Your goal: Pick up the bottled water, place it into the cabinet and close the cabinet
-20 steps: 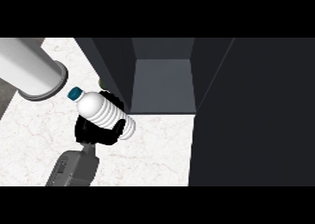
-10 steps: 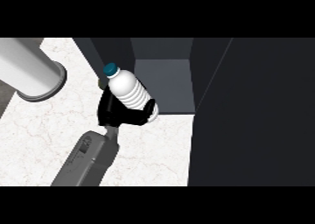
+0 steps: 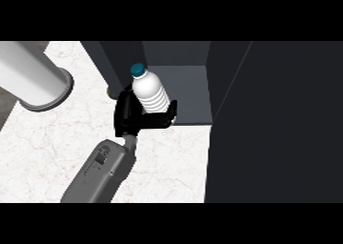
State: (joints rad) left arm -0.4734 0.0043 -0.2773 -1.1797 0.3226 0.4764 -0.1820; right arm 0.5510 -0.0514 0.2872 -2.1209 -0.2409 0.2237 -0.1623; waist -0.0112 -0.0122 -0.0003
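Observation:
A white ribbed water bottle (image 3: 150, 95) with a teal cap stands nearly upright in my left hand (image 3: 136, 119), whose black fingers and thumb curl round its lower part. The bottle's base is hidden by the hand. Bottle and hand are at the left front edge of the open dark cabinet (image 3: 192, 95), with the bottle overlapping the grey inside floor of the cabinet. My grey left forearm (image 3: 100, 171) comes in from the lower left. No right hand shows.
A wide dark panel (image 3: 287, 124) fills the right side, next to the cabinet opening. A big white cylinder (image 3: 30, 76) lies across the upper left. The white marble counter (image 3: 47, 152) spreads beneath the arm.
My left hand has carried the bottle up and to the right, from over the counter to the cabinet's opening. The bottle has swung from tilted to nearly upright.

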